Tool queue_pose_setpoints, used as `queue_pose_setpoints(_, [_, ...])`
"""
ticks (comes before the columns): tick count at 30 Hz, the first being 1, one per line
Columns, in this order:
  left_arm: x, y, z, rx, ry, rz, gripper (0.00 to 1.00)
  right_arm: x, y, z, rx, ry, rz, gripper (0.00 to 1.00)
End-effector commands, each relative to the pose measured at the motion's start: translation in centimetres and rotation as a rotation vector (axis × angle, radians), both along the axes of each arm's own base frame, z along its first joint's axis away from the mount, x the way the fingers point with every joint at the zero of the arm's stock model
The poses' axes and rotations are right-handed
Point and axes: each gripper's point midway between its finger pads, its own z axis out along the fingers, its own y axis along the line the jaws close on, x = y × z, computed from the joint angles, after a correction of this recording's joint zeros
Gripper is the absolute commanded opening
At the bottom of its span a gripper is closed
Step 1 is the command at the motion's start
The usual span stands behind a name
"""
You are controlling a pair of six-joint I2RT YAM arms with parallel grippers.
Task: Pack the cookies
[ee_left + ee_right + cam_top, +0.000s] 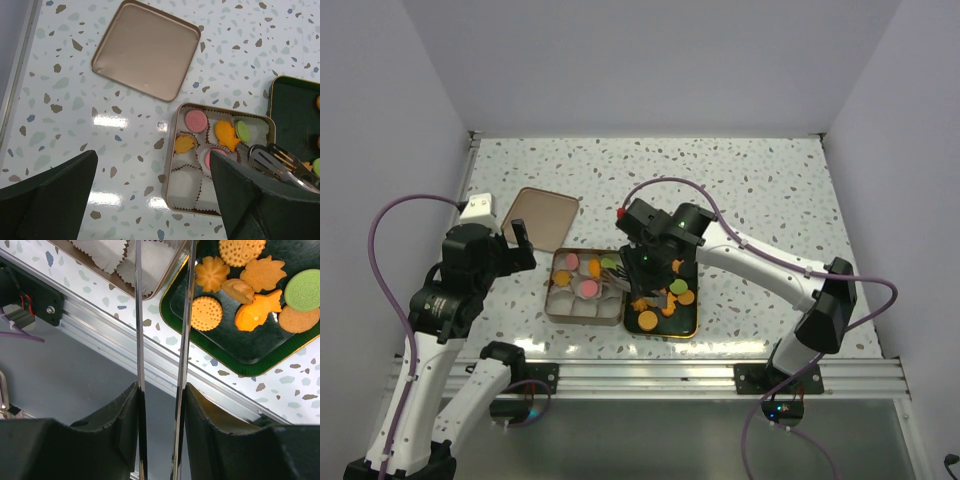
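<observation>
Speckled tabletop: cookies on dark tray just beside tongs pinched in right gripper; left gripper wide open.

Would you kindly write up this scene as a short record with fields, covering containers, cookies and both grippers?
tin: open, a few cookies in its paper cups
lid: on the table, apart from tin
tray: dark, beside tin, holds more cookies
left gripper: open, empty
right gripper: shut on tongs

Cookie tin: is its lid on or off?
Off. The lid lies on the table beside the tin, and the paper cups inside show.
</observation>
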Motion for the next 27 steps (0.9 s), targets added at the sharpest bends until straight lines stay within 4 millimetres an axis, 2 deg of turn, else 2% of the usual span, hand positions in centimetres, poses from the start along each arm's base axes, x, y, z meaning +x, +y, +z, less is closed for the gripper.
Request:
queue_pose_setpoints(1, [0.7, -0.4, 0.9, -0.002, -0.046, -0.024, 1.0, -0.4, -0.9, 1.1, 0.016, -0.018, -0.021, 0.38])
queue_pose_setpoints(9, [0.7, -0.5, 0.9, -0.001, -0.046, -0.026, 1.0, -0.5, -1.2, 1.0, 0.005, -0.023, -0.03, 0.46])
queue_pose_setpoints(27, [0.7, -0.4, 0.9, -0.003, -0.049, -0.024, 1.0, -0.3, -1.8, 2.6, 0.013, -0.057, -0.034, 0.5])
